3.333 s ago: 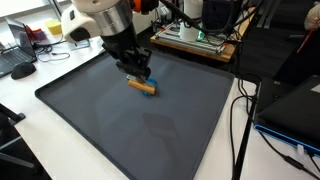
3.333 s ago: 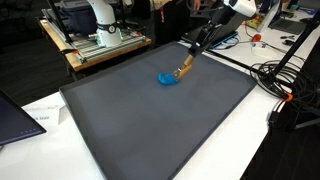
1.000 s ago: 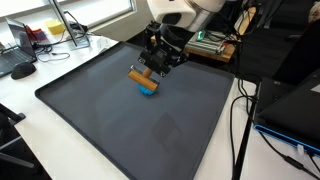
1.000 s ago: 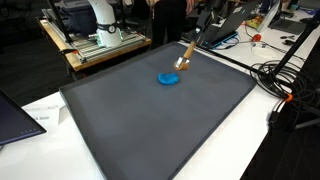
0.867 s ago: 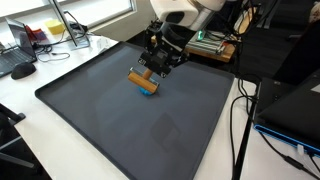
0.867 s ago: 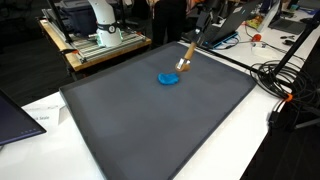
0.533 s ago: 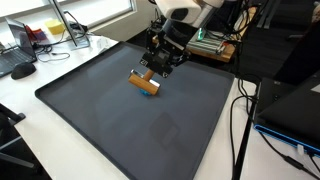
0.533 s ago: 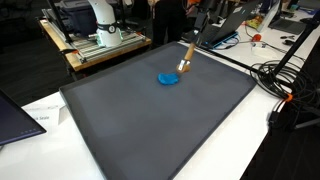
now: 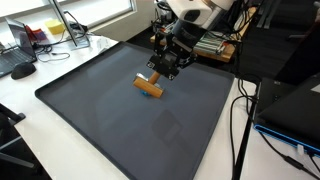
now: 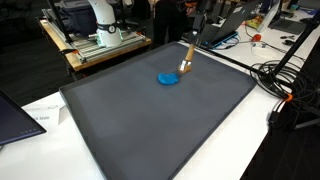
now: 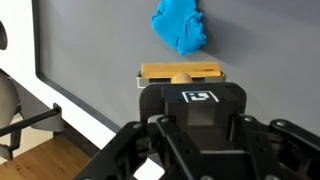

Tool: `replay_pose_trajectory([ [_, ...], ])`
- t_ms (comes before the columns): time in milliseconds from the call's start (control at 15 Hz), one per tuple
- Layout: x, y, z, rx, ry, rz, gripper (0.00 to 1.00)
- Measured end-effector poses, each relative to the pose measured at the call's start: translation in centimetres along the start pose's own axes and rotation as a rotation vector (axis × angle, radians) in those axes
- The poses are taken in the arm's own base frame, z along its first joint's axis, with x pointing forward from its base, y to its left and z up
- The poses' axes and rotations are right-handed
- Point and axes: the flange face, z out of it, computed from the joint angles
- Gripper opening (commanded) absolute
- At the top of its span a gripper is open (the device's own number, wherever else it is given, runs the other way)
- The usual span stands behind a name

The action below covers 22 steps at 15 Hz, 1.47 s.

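My gripper is shut on the thin handle of a wooden tool, whose wooden head hangs just over the large dark grey mat. In an exterior view the tool slants down from the gripper, its head beside a blue blob lying on the mat. The wrist view shows the tool's head straight ahead of the gripper, with the blue blob just beyond it. The fingers themselves are visible in the foreground.
A metal rack with electronics stands behind the mat. Cables lie off one side and a dark laptop off another. A mouse and desk clutter sit past the mat's edge; a metal frame lies behind the arm.
The gripper has carried the tool a little sideways along the mat's far part, still beside the blue blob, and the tool now stands steeper. The grip is unchanged.
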Motion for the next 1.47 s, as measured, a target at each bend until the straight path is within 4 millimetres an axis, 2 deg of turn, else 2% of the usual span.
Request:
replay_pose_trajectory([
  [267, -0.6, -0.9, 0.2, -0.009, 0.002, -0.007, 0.22],
  [467, -0.5, -0.2, -0.1, -0.004, 0.006, -0.008, 0.22],
  [600, -0.2, 2.0, -0.3, 0.035, 0.010, 0.007, 0.22],
  [1000, 0.2, 11.6, 0.5, 0.291, 0.049, 0.056, 0.22],
  [1200, -0.9, 15.0, 1.6, 0.404, 0.057, 0.090, 0.22],
  [1467, -3.0, 18.4, 4.1, 0.553, 0.055, 0.145, 0.22],
])
